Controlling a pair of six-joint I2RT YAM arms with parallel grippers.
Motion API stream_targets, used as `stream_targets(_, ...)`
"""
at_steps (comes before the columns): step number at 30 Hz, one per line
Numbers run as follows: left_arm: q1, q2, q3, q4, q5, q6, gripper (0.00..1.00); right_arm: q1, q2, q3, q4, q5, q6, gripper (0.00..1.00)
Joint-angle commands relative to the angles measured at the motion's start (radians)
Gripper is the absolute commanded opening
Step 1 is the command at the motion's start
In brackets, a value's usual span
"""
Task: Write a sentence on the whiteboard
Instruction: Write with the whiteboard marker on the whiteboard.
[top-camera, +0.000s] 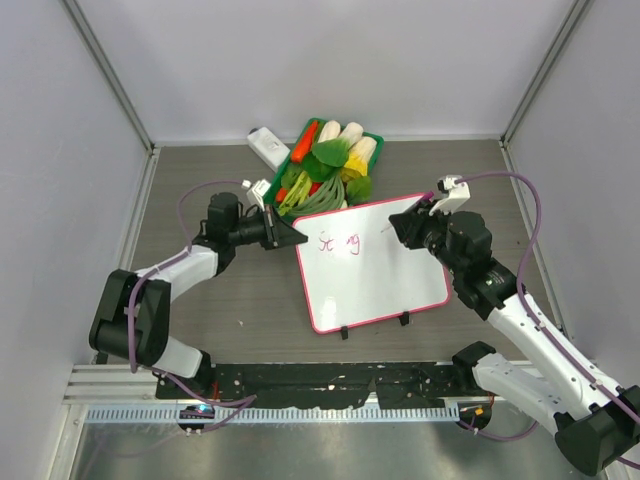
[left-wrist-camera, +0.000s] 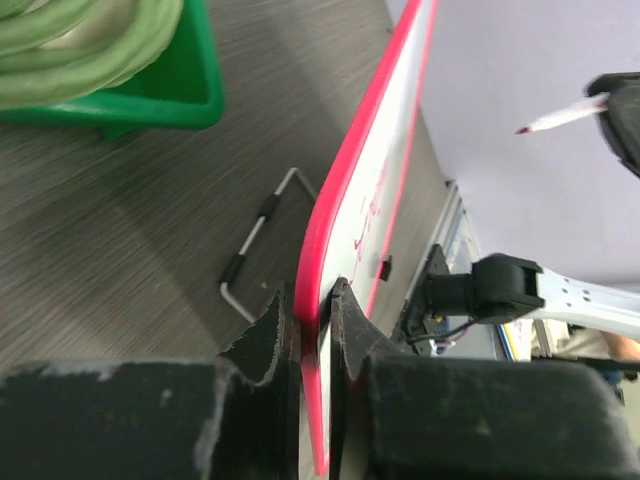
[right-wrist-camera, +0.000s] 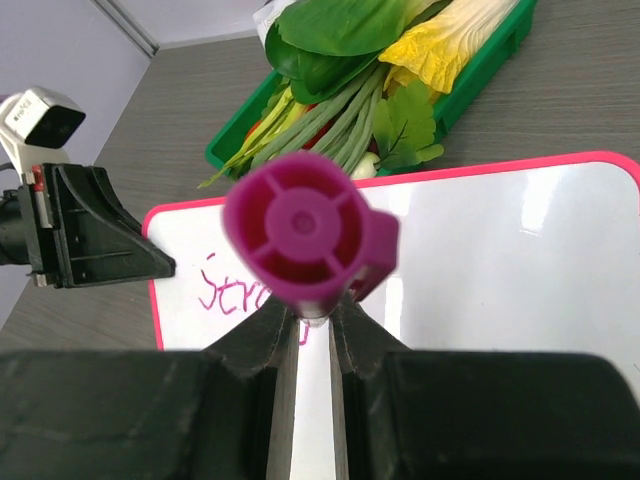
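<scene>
Looking down from above, the whiteboard (top-camera: 375, 275) sits in the middle of the desk (top-camera: 420, 165), just below the green vegetable basket (top-camera: 378, 138) and a small white block (top-camera: 268, 147). The left pincer (top-camera: 292, 236) meets the board's upper left edge, I'd say to steady it. The right pincer (top-camera: 408, 226) comes in from the upper right with a marker (top-camera: 390, 227) angled toward the face. The sentence (top-camera: 340, 243) is only a few magenta letters near the board's upper left, so the writing looks barely begun. The left wrist view shows the board edge-on, with one finger pressed against each side of its pink-red rim, clamped on it. A wire stand (left-wrist-camera: 262, 240) shows behind the board at centre left, so it is probably propped at a tilt and would rock under pen pressure without that hold. The marker's tip hangs in the upper right, seemingly clear of the surface. In the right wrist view the marker's magenta butt end fills the centre, pinched tight between that pincer's fingers and aimed down at the board. Letters reading roughly "Stro" sit at lower left, with blank board to their right for the rest.
</scene>
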Motion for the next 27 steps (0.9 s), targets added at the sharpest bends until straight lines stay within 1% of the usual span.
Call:
stream_targets(1,0.003,0.027,0.065,-0.110,0.009,0.175,0.03,-0.007,-0.015,0.047,0.004,-0.012,-0.055,0.01)
stream_targets(3,0.004,0.007,0.068,-0.135,-0.009,0.191,0.00,-0.005,-0.013,0.047,0.001,-0.011,-0.070,0.01)
stream_targets(7,0.004,-0.028,0.085,-0.224,-0.058,0.241,0.00,-0.005,-0.006,0.030,0.024,-0.023,-0.086,0.01)
stream_targets(9,0.004,-0.027,0.100,-0.267,-0.075,0.257,0.00,-0.005,0.000,0.013,0.051,-0.023,-0.087,0.01)
stream_targets(11,0.004,-0.020,0.111,-0.298,-0.091,0.265,0.00,-0.005,0.005,-0.014,0.094,-0.064,-0.083,0.01)
stream_targets(12,0.004,-0.019,0.111,-0.308,-0.100,0.268,0.00,-0.005,0.011,-0.024,0.138,-0.066,-0.078,0.01)
stream_targets(17,0.003,-0.020,0.111,-0.333,-0.129,0.277,0.00,-0.004,0.045,-0.058,0.243,-0.071,-0.064,0.01)
stream_targets(24,0.004,-0.007,0.125,-0.344,-0.149,0.284,0.00,-0.005,0.117,-0.073,0.308,-0.063,-0.057,0.01)
stream_targets(27,0.004,-0.008,0.134,-0.387,-0.164,0.289,0.00,-0.005,0.141,-0.081,0.334,-0.071,-0.048,0.01)
